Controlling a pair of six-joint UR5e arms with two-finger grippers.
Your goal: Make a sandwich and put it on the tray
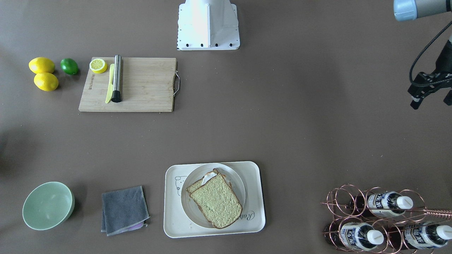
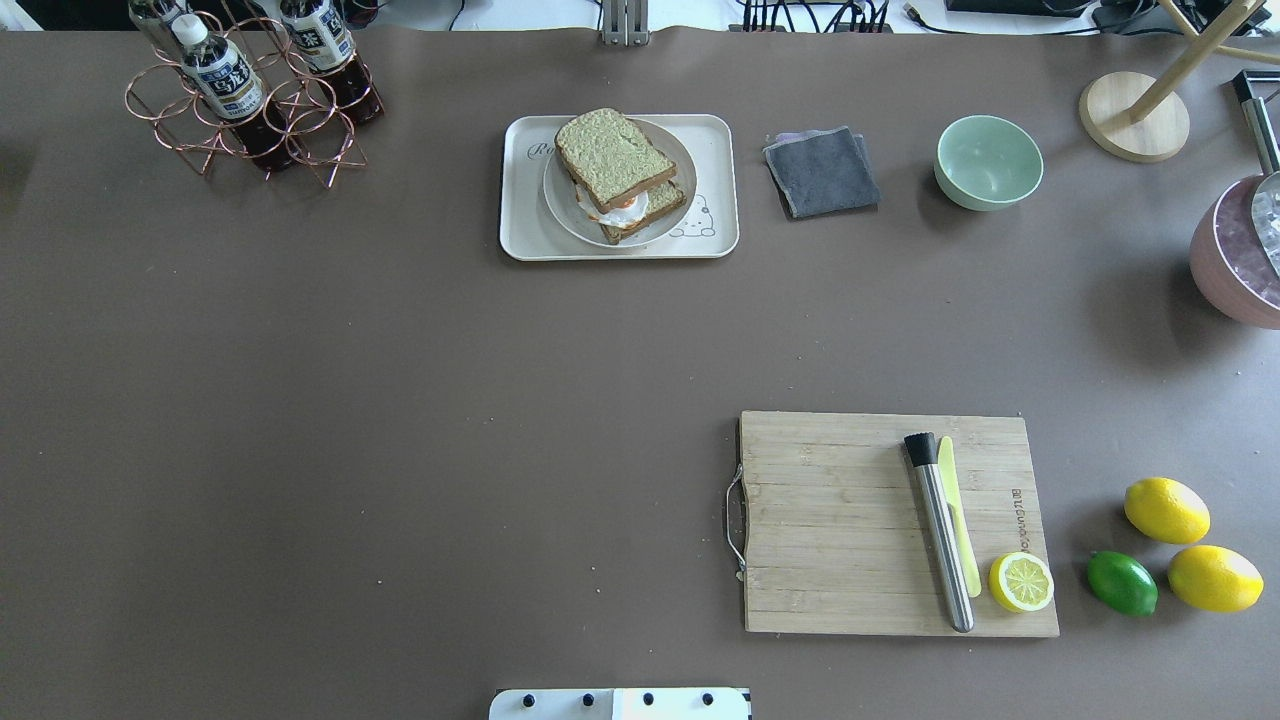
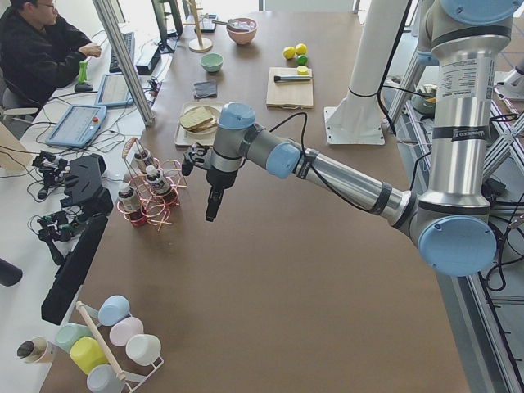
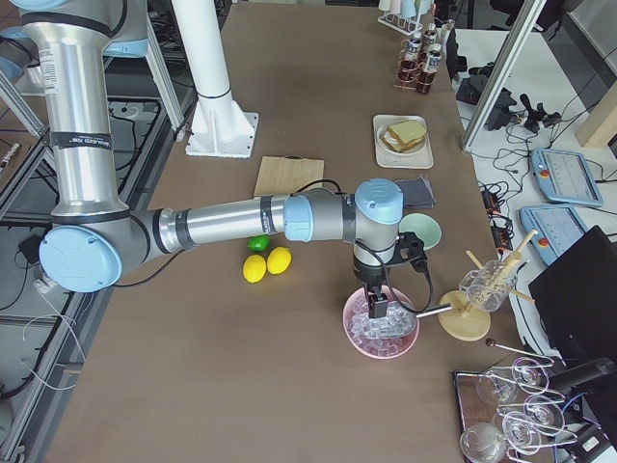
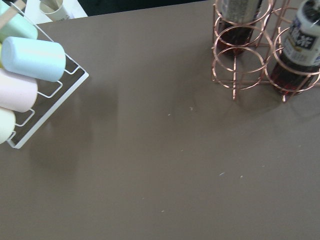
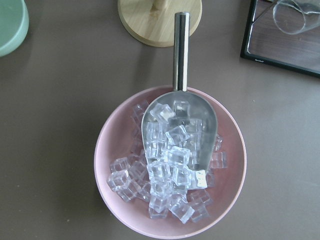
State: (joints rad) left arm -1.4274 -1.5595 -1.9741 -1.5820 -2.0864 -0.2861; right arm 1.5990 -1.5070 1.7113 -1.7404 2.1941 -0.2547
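Note:
The sandwich [image 1: 216, 204], two bread slices with a fried egg showing between them, lies on a round white plate [image 1: 192, 208] that sits on the cream tray [image 1: 172, 220]. It also shows in the overhead view [image 2: 612, 160] on the tray [image 2: 520, 235]. My left gripper [image 1: 431, 102] hangs over bare table near the bottle rack, far from the tray, with its fingers apart and nothing between them. My right gripper [image 4: 374, 311] hovers over a pink bowl of ice [image 4: 382, 328]; I cannot tell whether it is open or shut.
A copper rack with bottles [image 1: 381, 220] stands near the left gripper. A grey cloth [image 1: 123, 210] and a green bowl [image 1: 47, 205] lie beside the tray. A wooden cutting board [image 1: 141, 84] holds a steel muddler, a yellow knife and a lemon half. Lemons and a lime [image 1: 69, 66] lie beyond it.

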